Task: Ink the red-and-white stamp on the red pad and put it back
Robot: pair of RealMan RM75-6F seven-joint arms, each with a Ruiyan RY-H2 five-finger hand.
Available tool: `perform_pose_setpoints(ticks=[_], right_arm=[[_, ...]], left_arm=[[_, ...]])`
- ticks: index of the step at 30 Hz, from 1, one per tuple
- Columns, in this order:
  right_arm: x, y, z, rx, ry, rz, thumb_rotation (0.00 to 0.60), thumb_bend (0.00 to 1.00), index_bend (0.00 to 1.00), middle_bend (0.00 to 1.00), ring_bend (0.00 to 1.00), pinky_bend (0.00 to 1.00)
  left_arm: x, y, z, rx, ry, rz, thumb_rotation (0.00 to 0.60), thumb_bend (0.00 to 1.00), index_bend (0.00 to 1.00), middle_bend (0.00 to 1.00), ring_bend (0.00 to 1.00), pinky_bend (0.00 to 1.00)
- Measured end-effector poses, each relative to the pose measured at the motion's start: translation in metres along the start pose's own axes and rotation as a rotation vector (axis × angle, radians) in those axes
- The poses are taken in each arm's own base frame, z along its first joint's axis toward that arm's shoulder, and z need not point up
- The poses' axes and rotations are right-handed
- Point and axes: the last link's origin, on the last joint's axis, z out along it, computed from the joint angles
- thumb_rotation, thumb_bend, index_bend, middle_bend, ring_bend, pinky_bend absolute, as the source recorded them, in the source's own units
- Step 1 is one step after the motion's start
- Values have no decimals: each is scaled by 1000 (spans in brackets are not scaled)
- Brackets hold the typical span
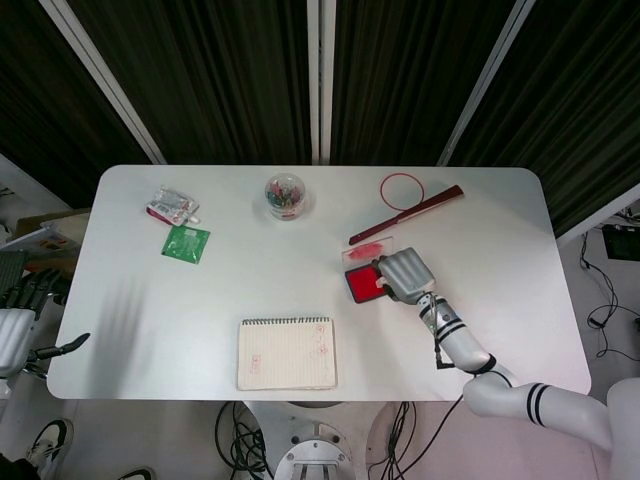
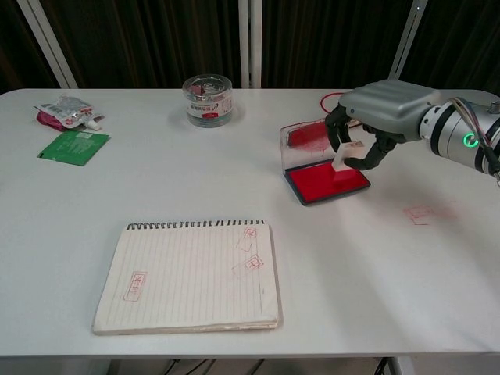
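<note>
My right hand (image 2: 380, 109) (image 1: 401, 274) holds the red-and-white stamp (image 2: 344, 155) upright, its lower end down on the red ink pad (image 2: 324, 182) (image 1: 362, 284). The pad's clear lid (image 2: 306, 138) stands open behind it, smeared red. In the head view the hand covers most of the stamp and the pad's right part. My left hand (image 1: 20, 325) hangs off the table's left edge, fingers apart, holding nothing; the chest view does not show it.
A spiral notebook (image 2: 191, 275) with red stamp marks lies near the front. A faint red print (image 2: 420, 212) marks the table right of the pad. At the back are a clear jar (image 2: 208, 99), a green packet (image 2: 75, 146), a wrapped packet (image 2: 65, 111), a red ring (image 2: 337, 101) and a dark red stick (image 1: 407, 213).
</note>
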Motion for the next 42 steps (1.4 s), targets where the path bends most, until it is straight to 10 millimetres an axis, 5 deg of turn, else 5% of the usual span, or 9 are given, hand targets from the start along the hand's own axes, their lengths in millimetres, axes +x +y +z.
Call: perform_pose_setpoints(ticks=[32, 42], right_arm=[[-14, -7, 23, -70, -97, -67, 600, 353, 571, 512, 974, 1000], [-2, -9, 16, -50, -56, -47, 600, 353, 571, 512, 974, 1000]], left_arm=[[-2, -6, 1, 9, 0, -8, 264, 90, 23, 77, 79, 194], [-1, -6, -1, 13, 2, -7, 263, 90, 23, 76, 79, 194]])
